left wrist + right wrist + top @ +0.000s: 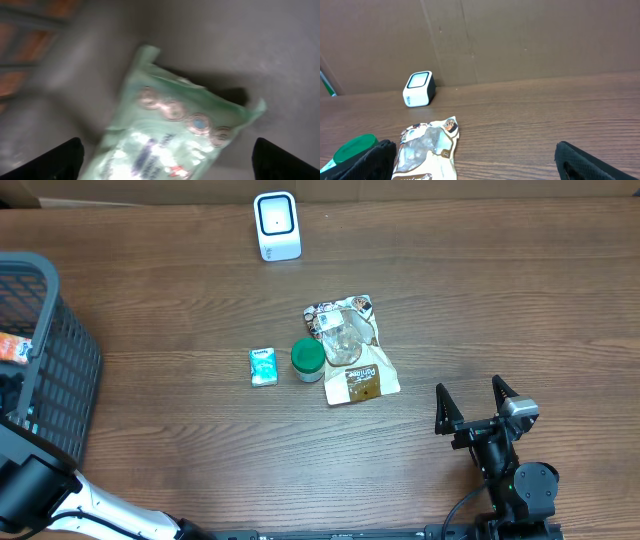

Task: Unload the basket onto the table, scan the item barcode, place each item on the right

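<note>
The pale green packet (175, 130) is lying loose under the left tool (167, 156), which is standing wide, seemingly inside the basket (60, 370). The right tool (468, 388) is gaping too, holding nothing. Next, I reckon: closing the left tool on the pale green packet.

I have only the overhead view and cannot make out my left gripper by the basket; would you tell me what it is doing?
Observer: The left gripper has its fingers wide apart, with a pale green pouch in view between them.
Operator: Thank you. Is a barcode showing on it?
Observer: None that I can see. The left wrist picture is blurred and shows only a row of round emblems, purple lettering and a red mark on the pouch.
</note>
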Controlling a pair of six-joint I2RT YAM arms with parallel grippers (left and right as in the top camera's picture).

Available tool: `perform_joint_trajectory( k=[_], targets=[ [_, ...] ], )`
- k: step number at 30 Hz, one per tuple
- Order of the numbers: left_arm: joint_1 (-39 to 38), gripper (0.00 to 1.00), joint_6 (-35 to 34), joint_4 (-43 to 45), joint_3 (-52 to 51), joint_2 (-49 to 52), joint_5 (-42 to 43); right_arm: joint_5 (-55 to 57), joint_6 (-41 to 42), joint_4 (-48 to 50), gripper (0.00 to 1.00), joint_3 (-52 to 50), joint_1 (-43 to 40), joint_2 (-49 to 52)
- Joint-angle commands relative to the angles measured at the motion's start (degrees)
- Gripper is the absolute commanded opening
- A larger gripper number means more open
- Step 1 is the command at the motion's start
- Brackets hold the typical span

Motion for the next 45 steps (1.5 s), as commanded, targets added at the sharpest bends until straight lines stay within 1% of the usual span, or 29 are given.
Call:
perform_joint_trajectory(
  k=[1,4,6,12,14,15,16,17,19,20,25,29,31,33,35,37,41,44,45],
  targets=[
    [-0.1,0.89,3.7,1.0,-2.3,0.3,3.6,0.1,0.2,0.3,1.00,-0.6,0.1,-0.5],
    [0.2,0.81,3.7,1.0,-2.9,0.3,2.6,0.1,0.2,0.3,1.00,-0.6,0.1,-0.5],
    [0.2,0.80,3.5,1.0,-3.3,0.3,1.4,0.1,0.2,0.3,1.00,-0.6,0.1,-0.5],
    [0.2,0.80,3.5,2.6,-5.2,0.7,1.5,0.1,0.1,0.3,1.00,-0.6,0.1,-0.5],
    [0.2,0.70,3.5,3.1,-5.3,0.7,1.5,0.1,0.2,0.3,1.00,-0.6,0.1,-0.5],
    [0.2,0.59,3.0,3.4,-5.3,0.7,2.1,0.1,0.2,0.3,1.00,-0.6,0.1,-0.5],
    [0.2,0.53,2.4,3.5,-5.3,0.7,2.8,0.1,0.2,0.3,1.00,-0.6,0.1,-0.5],
    [0.1,0.42,2.0,3.5,-5.3,0.7,3.0,0.1,0.2,0.3,1.00,-0.6,0.1,-0.5],
    [0.1,0.12,0.9,3.5,-5.3,0.6,3.2,0.1,0.2,0.3,1.00,-0.6,0.1,-0.5],
    [0.1,0.05,0.9,3.3,-5.3,0.6,3.4,0.1,0.1,0.3,1.00,-0.6,0.1,-0.5],
    [0.1,0.04,0.3,0.1,-4.1,0.6,3.6,0.1,0.2,0.3,1.00,-0.6,0.1,-0.5],
    [0.1,0.04,-4.7,-5.6,0.6,-0.3,4.2,0.1,0.2,0.3,1.00,-0.6,0.1,-0.5],
    [0.1,0.04,-6.3,-9.1,4.2,-1.3,6.7,0.1,0.2,0.3,1.00,-0.6,0.1,-0.5],
    [0.1,0.04,-8.0,-12.6,8.2,-2.6,10.2,0.1,0.2,0.3,1.00,-0.6,0.1,-0.5],
    [0.1,0.04,-8.6,-14.6,10.9,-4.1,13.0,0.1,0.2,0.3,1.00,-0.6,0.1,-0.5],
    [0.1,0.04,-8.8,-16.0,13.4,-6.6,17.5,0.1,0.2,0.3,1.00,-0.6,0.1,-0.5],
    [-0.2,0.04,-10.9,-15.5,17.7,-14.3,32.3,0.1,0.2,0.3,1.00,-0.6,0.1,-0.5],
    [-0.2,0.04,-12.5,-14.5,19.8,-19.9,40.5,0.1,0.2,0.3,1.00,-0.6,0.1,-0.5],
    [-0.3,0.04,-13.1,-14.3,20.2,-21.2,41.6,0.1,0.2,0.3,1.00,-0.6,0.1,-0.5]
  ],
)
